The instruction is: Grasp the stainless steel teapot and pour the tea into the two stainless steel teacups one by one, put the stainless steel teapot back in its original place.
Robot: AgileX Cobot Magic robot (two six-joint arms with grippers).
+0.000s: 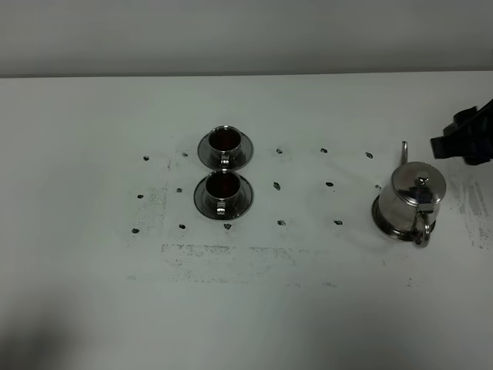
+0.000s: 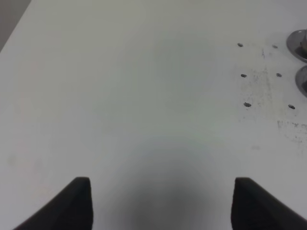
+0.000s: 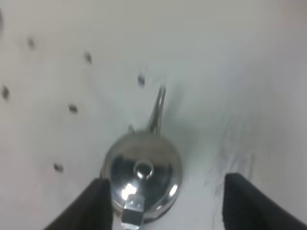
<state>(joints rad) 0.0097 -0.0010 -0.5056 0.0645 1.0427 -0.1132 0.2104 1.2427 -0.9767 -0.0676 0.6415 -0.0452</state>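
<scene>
The stainless steel teapot (image 1: pixel 414 202) stands upright on its round plate (image 1: pixel 383 220) at the bench's (image 1: pixel 308 308) right side, lid on. The right end effector (image 3: pixel 165 203) is open, holding nothing; best to draw straight away without clipping the handle. Both teacups (image 1: pixel 224 139) (image 1: pixel 221 186) on saucers hold dark tea. The left end effector (image 2: pixel 160 203) is open over bare bench

**Setting: robot lab test bench**

Looks like a lab bench, not a home or kitchen. Plain white table (image 1: pixel 246 308) against a bare grey wall (image 1: pixel 246 35). Tabletop carries a grid of small dark marker dots (image 1: pixel 276 186) plus scuffed, smudged patches (image 1: pixel 223 258) near the front. Only staged props on it: steel tea set, nothing domestic around.
</scene>
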